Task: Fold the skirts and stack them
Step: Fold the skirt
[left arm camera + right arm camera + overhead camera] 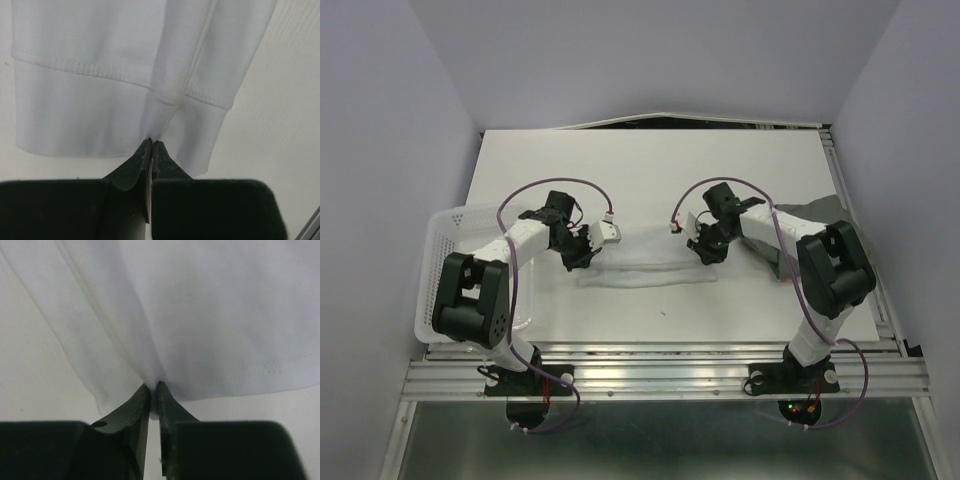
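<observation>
Top external view: the white slatted basket (445,228) sits at the table's (650,160) left edge. The left arm covers much of it, so I cannot tell what is inside. The white skirt (645,268) lies flat at frame centre, stretched between the two arms. The grey skirt (812,213) lies bunched at the right edge, under the right arm. Bare tabletop runs from the white skirt to the far edge at upper frame. In the wrist views, the left gripper (151,143) has its jaws clenched on the hemmed edge of the white skirt. The right gripper (153,385) has its jaws clenched on a gathered fold near the stitched hem.
</observation>
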`<state>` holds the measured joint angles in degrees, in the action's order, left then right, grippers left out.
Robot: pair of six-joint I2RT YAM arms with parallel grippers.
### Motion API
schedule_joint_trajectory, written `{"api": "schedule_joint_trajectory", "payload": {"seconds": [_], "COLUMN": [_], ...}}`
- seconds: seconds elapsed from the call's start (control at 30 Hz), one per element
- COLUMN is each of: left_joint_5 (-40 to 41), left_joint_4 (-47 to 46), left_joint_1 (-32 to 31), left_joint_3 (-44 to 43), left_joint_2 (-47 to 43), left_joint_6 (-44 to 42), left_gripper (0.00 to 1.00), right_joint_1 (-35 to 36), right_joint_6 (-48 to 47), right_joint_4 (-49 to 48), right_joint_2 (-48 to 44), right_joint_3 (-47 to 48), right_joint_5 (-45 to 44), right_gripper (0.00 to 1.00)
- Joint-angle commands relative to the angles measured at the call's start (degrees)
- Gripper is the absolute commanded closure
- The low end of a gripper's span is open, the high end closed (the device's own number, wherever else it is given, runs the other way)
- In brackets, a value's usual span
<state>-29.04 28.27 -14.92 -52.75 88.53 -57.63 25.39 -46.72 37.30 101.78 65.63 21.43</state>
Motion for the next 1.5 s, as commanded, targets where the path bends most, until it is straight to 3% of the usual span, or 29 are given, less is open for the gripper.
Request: {"api": "schedule_joint_trajectory", "payload": {"seconds": [0.0, 0.03, 0.07, 0.63, 1.03, 1.47], "left_joint_5": [-1.5, -1.5, -1.6, -1.8, -1.9, -1.8], "left_joint_4": [2.0, 2.7, 2.9, 11.5, 9.9, 12.5], "left_joint_1": [-0.2, -0.2, -0.2, -0.2, -2.1, -2.1], "left_joint_3": [-2.5, -3.1, -3.3, -3.9, 1.1, -4.4], "left_joint_2": [0.2, -0.1, -0.3, -9.9, -8.8, -9.9], "left_joint_6": [-0.3, -0.4, -0.4, -1.5, -1.3, 0.7], "left_gripper": [1.0, 1.0, 1.0, 1.0, 1.0, 1.0], "right_joint_1": [0.5, 0.5, 0.5, 0.5, 1.0, 1.0], "right_joint_6": [-0.2, 0.0, 0.0, 0.1, -0.9, 0.1], "right_joint_4": [-2.6, -2.6, -2.6, 1.6, -2.5, -0.6], "right_joint_2": [-1.8, -2.2, -2.5, -11.0, -9.9, -9.5], "right_joint_3": [0.4, 0.6, 0.9, 2.1, -4.7, 3.4], "right_joint_5": [-1.3, -1.5, -1.7, -2.4, -3.8, -5.0], "right_gripper": [0.88, 0.99, 0.99, 0.99, 0.99, 0.99]}}
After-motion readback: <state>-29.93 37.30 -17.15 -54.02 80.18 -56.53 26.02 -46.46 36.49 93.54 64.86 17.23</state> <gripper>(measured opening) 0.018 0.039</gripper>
